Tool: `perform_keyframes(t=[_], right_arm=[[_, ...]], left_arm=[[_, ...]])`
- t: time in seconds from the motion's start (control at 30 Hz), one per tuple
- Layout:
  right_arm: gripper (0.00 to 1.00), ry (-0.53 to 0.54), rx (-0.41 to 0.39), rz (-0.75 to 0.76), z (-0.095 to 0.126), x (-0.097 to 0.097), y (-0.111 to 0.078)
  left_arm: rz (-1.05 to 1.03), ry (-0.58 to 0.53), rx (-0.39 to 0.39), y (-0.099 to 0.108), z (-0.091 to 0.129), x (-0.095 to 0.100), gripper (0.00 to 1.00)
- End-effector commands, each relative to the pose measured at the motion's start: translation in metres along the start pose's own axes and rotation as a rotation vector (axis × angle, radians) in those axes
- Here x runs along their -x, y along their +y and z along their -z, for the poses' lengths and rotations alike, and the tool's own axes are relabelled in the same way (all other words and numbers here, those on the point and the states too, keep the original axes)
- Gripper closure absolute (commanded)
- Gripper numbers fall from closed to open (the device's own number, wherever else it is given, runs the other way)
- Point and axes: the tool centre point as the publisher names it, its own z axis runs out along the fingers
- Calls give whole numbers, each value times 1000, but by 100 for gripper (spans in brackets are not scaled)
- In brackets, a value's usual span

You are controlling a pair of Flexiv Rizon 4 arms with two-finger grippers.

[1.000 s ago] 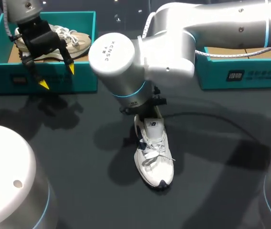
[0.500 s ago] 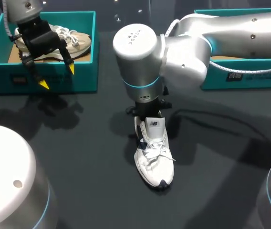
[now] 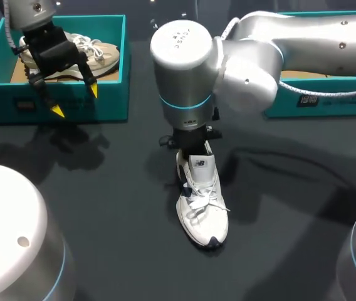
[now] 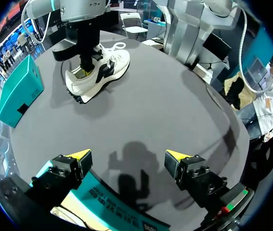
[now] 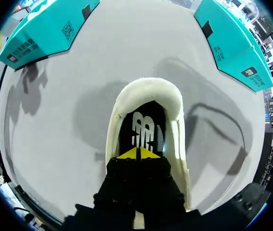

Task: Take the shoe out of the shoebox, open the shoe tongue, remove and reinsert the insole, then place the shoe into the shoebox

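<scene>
A white shoe point(image 3: 203, 210) lies on the dark table, toe toward the near edge. My right arm's wrist point(image 3: 181, 69) stands upright over its heel and hides the fingers in the head view. In the right wrist view my right gripper point(image 5: 138, 154) is shut, tips together inside the shoe's opening point(image 5: 146, 96), just above the dark insole point(image 5: 143, 127). I cannot tell whether it pinches anything. My left gripper point(image 3: 73, 100) hangs open over the front wall of the left teal shoebox point(image 3: 65, 103), holding nothing. The left wrist view shows the white shoe point(image 4: 100, 72) far ahead of my left gripper point(image 4: 128, 156).
A beige shoe point(image 3: 93, 53) lies in the left shoebox. A second teal shoebox point(image 3: 319, 100) stands at the back right, behind my right arm. Both boxes appear in the right wrist view, the left shoebox point(image 5: 50, 29) and the second shoebox point(image 5: 232, 38), beyond the shoe.
My right arm's wrist has swung from a tilted pose to upright over the shoe's heel, shifting slightly right. The shoe and my left arm have stayed put.
</scene>
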Motion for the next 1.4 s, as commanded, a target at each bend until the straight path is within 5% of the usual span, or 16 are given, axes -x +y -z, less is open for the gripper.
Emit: perform_keyframes(t=[0.03, 0.83, 1.4], right_arm=[[100, 48, -71, 5, -2, 5, 11], [89, 56, -185, 2, 25, 0, -7], [53, 67, -223, 40, 28, 17, -19]], left_arm=[[0, 1, 2, 0, 0, 0, 0], [0, 1, 2, 0, 0, 0, 0], [0, 1, 2, 0, 0, 0, 0]])
